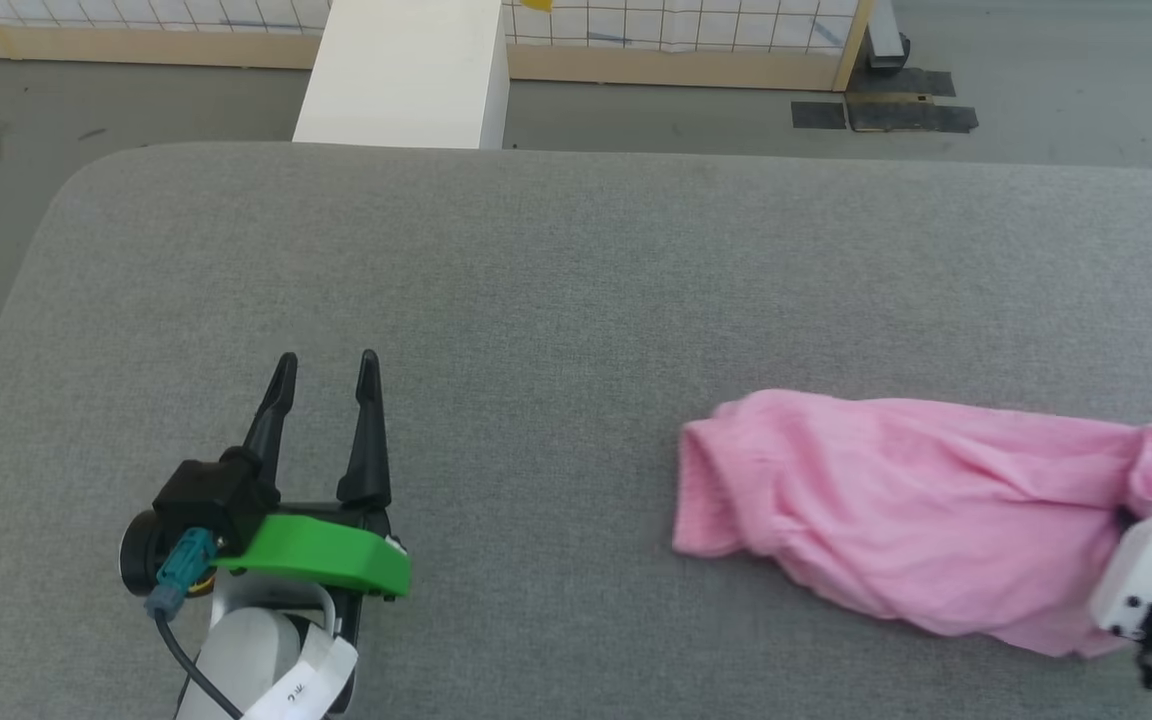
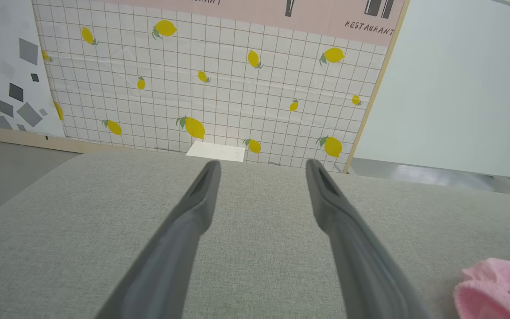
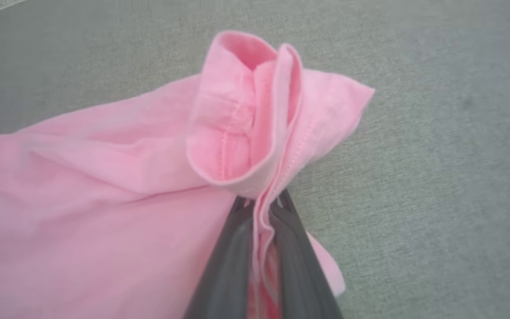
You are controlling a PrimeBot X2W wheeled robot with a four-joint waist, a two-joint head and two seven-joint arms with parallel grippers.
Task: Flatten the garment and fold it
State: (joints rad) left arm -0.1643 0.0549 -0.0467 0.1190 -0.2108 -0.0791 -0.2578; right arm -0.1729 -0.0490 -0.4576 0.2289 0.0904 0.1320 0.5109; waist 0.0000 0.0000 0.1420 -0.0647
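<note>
The garment (image 1: 916, 510) lies on the grey cloth-covered surface (image 1: 556, 280), in the right part of the head view. It is not flat: it is gathered into one long wrinkled bundle. Its left end is a rounded, folded edge that rests on the surface, and its right end rises toward the right gripper (image 3: 261, 201).

In the right wrist view the two dark fingers of this gripper are pressed together on a hemmed edge of the garment (image 3: 104, 199), with a thin layer of pink cloth pinched between them. Just above the tips the hem curls into a small standing loop, and its line of stitching is visible.

The left gripper (image 1: 328, 362) is over the left part of the surface, well apart from the garment. Its fingers are spread, with nothing between them, and they point toward the far edge. It does not touch the surface.

In the left wrist view a pink end of the garment (image 2: 498, 288) shows at the lower right corner. Beyond the far edge stand a white block (image 1: 406, 70) and a wall panel (image 2: 219, 88) with a grid and lemons
</note>
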